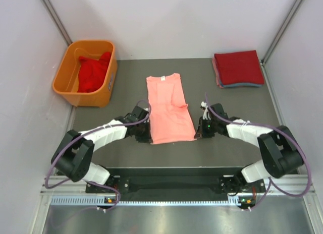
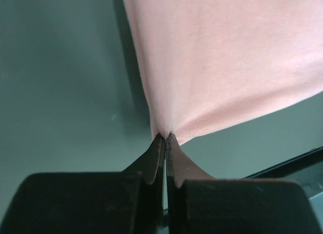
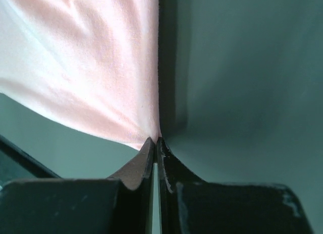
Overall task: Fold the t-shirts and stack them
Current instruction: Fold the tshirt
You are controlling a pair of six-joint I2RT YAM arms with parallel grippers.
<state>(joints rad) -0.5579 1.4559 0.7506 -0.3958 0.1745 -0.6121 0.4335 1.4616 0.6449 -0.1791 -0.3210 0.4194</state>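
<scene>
Within left jaws and right jaws, near corners of salmon-pink t-shirt point(image 1: 169, 110).

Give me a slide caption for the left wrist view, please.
Left gripper shut on a corner of the pink tee, dark table beneath.

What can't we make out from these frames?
- Top view: folded stack: shirt count unclear, only thin edges show under the red top one.
- Top view: red clothing in the orange tub: bunched, partly behind the tub wall; one shirt or several unclear.
- Wrist views: left gripper and right gripper each pinch a pink t-shirt corner; the frame edges cut off the rest.
- Top view: neck label too small to read.
</scene>
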